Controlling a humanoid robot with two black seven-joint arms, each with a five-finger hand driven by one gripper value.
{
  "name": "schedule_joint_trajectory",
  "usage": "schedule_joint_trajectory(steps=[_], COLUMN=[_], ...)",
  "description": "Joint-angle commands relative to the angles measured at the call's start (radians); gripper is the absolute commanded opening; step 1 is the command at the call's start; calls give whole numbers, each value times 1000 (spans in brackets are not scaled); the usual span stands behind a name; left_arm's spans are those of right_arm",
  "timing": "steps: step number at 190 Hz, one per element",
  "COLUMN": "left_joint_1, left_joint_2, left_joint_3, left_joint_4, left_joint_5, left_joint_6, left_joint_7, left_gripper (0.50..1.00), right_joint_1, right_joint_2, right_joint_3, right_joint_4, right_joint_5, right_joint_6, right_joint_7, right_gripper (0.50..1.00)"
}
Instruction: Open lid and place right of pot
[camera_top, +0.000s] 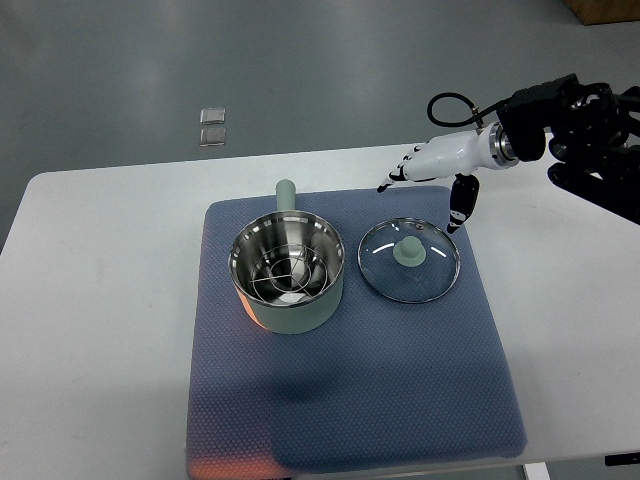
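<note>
The right hand (432, 177) reaches in from the upper right of the frame on a black arm (585, 120). Its white palm is turned toward the left, with the fingers (398, 176) spread loosely and the dark thumb (461, 204) pointing down. It holds nothing. The thumb tip hangs just over the upper right edge of the lid (409, 259), and whether it touches the glass cannot be told from this angle.

The lid lies flat just below the hand, right of the frame's center, a round glass disc with a metal rim and a pale green knob (408, 252) facing up. It sits just beside the pot (287, 280), on the pot's right, with a narrow gap between them.

The pot stands open at the center of the frame, pale green outside and shiny steel inside, with a wire rack (288, 277) visible in its bottom. Its short handle (285, 192) points toward the top of the frame.

Both pot and lid rest on a blue mat (400, 380), which covers the middle of a white table (90, 300). Beyond the table's far edge, in the upper left, two small clear squares (212, 127) lie on the grey floor (300, 60).
</note>
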Motion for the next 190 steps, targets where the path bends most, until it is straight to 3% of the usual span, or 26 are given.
schedule_joint_trajectory(steps=[1,24,54,64,65,67,81,91,92,98,129,190], left_joint_1=[0,0,3,3,5,6,9,9,9,11,11,12], left_joint_2=[0,0,0,0,0,0,0,0,0,0,0,0], left_joint_3=[0,-1,-3,-3,-3,-3,-3,-3,-5,-5,-5,-3], left_joint_4=[2,2,1,1,1,1,-1,-1,1,1,2,4], left_joint_5=[0,0,0,0,0,0,0,0,0,0,0,0], left_joint_6=[1,1,1,1,1,1,0,0,0,0,3,11], left_joint_7=[0,0,0,0,0,0,0,0,0,1,1,1], left_gripper=[1000,1000,1000,1000,1000,1000,1000,1000,1000,1000,1000,1000], right_joint_1=[0,-12,-130,-130,-156,-161,-202,-202,-240,-259,-343,-526], right_joint_2=[-18,-15,34,34,66,73,109,109,129,139,201,313], right_joint_3=[67,178,328,328,354,359,383,383,396,403,492,589], right_joint_4=[-11,-58,-130,-130,-136,-136,-136,-136,-135,-132,-133,-150], right_joint_5=[92,208,526,527,630,655,806,806,909,967,1191,1225], right_joint_6=[-4,-28,-207,-208,-287,-310,-444,-444,-517,-546,-570,-553], right_joint_7=[-6,-6,-7,-7,-7,-7,-9,-9,-15,-15,-23,-32], right_gripper=[928,926,926,926,928,926,928,928,928,928,928,928])
